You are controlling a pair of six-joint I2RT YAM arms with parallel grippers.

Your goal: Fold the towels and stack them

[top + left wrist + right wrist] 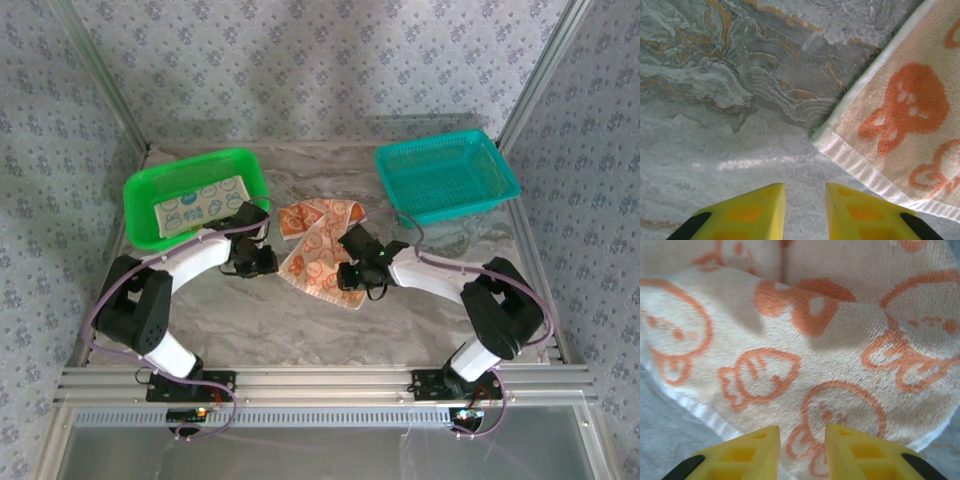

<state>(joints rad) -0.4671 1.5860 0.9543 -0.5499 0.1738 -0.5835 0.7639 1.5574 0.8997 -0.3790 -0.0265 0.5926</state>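
A peach towel with orange cartoon prints lies rumpled on the marble table between my two arms, with a darker orange part at its far left. A cream towel with blue prints lies folded in the green basket. My left gripper is beside the peach towel's left edge. Its jaws are open a little over bare table, just short of the towel's white-hemmed corner. My right gripper hovers low over the towel's near right part, open with nothing pinched.
An empty teal mesh basket stands at the back right. The green basket sits at the back left, close behind my left arm. Bare marble tabletop lies in front of the towel, with the frame rail along the near edge.
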